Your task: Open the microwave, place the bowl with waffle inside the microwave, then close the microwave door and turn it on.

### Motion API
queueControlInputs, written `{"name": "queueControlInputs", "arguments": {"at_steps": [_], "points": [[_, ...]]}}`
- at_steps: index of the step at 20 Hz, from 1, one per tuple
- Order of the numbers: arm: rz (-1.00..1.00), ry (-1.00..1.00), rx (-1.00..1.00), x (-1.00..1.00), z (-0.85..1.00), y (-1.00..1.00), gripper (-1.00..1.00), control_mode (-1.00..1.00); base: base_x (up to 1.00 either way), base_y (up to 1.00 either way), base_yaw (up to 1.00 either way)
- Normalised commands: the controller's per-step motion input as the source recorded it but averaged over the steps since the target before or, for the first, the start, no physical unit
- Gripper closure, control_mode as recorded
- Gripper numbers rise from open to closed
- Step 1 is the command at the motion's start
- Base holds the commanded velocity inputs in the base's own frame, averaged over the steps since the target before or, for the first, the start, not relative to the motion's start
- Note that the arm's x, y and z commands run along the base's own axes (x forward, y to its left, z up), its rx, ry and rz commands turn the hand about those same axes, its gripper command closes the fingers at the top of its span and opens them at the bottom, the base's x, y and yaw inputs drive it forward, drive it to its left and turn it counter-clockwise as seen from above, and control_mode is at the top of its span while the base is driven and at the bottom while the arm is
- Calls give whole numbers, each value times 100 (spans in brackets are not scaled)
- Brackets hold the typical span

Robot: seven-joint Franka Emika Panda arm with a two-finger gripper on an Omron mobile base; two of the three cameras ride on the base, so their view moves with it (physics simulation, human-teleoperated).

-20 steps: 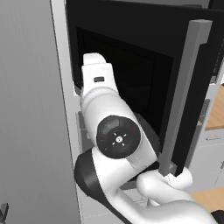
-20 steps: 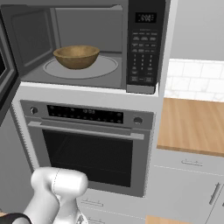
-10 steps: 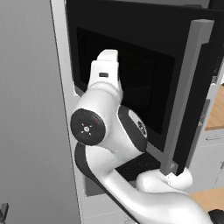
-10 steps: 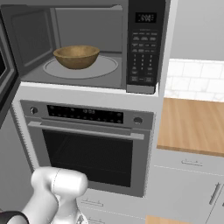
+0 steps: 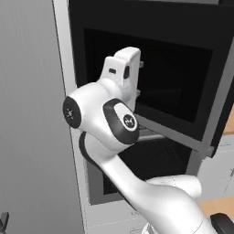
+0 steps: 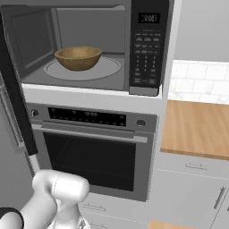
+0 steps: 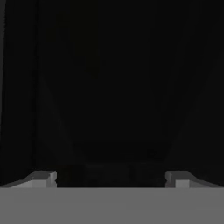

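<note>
The bowl (image 6: 78,58) sits inside the microwave (image 6: 89,44), on its turntable. The pincer (image 7: 111,177), fingers spread and empty, faces the microwave door (image 5: 151,87); push flat and steadily, well away from the hinge.

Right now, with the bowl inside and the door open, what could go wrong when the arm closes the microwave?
1. The pincer is open and faces the dark microwave door very closely; a push on the glass window may slip rather than swing it shut.
2. The bowl sits on the turntable, so a hard slam might shift it.
</note>
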Motion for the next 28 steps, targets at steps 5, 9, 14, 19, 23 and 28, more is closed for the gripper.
{"name": "queueControlInputs", "arguments": {"at_steps": [5, 9, 14, 19, 23, 28], "points": [[-34, -4, 1, 37, 28, -58, -100, -100, 0, 0, 0], [-8, -14, 0, 19, 48, -43, -100, -100, 0, 0, 0], [14, -16, 4, 26, 35, -46, -100, -100, 0, 0, 0], [37, -8, 31, 13, 6, -65, -100, -100, 0, 0, 0], [48, 0, 43, 54, -20, -62, -100, -100, 0, 0, 0], [56, 1, 36, 74, -42, -39, -100, -100, 0, 0, 0]]}}
